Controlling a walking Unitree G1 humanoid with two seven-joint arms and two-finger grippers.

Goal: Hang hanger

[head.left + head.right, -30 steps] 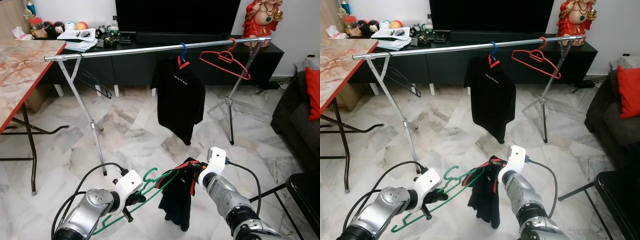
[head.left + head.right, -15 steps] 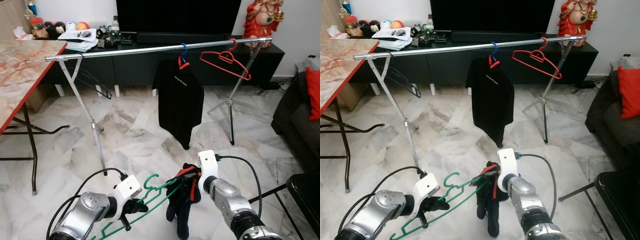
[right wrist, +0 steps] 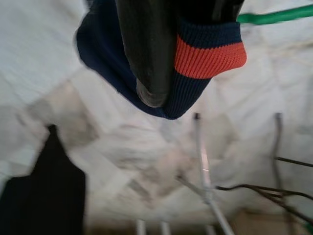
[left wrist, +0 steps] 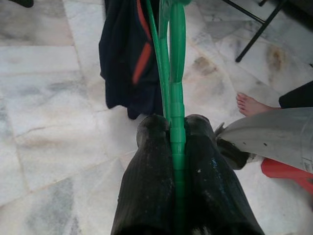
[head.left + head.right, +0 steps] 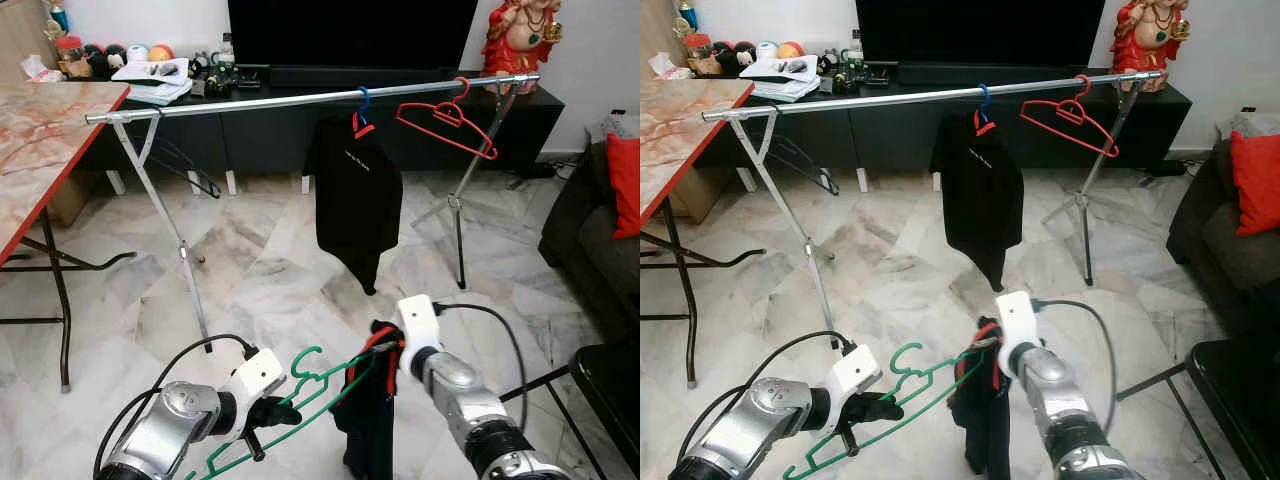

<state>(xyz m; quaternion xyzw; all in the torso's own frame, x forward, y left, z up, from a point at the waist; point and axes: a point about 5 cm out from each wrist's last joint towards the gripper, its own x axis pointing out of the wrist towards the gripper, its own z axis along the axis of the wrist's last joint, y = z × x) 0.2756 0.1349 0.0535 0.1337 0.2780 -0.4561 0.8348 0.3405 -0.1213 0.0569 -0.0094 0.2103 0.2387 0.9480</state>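
Left gripper [image 4: 172, 128] pressed together, pinching the green hanger [image 5: 300, 385] low in front of the robot, well below the steel rail [image 5: 300, 97]. Right gripper [image 5: 992, 362] pinches the dark garment with the orange-trimmed collar [image 3: 205, 46], which droops from the hanger's far end (half on at best). Risk, as I judge it: the garment is bunched on one side, so lifting could tilt the hanger and let the cloth slide off, or the hook could miss the rail or snag the black shirt [image 5: 357, 205] and red hanger [image 5: 447, 122] hung there. Left wrist view shows a person's bare foot [image 4: 250, 104] on the marble floor [image 5: 260, 270].
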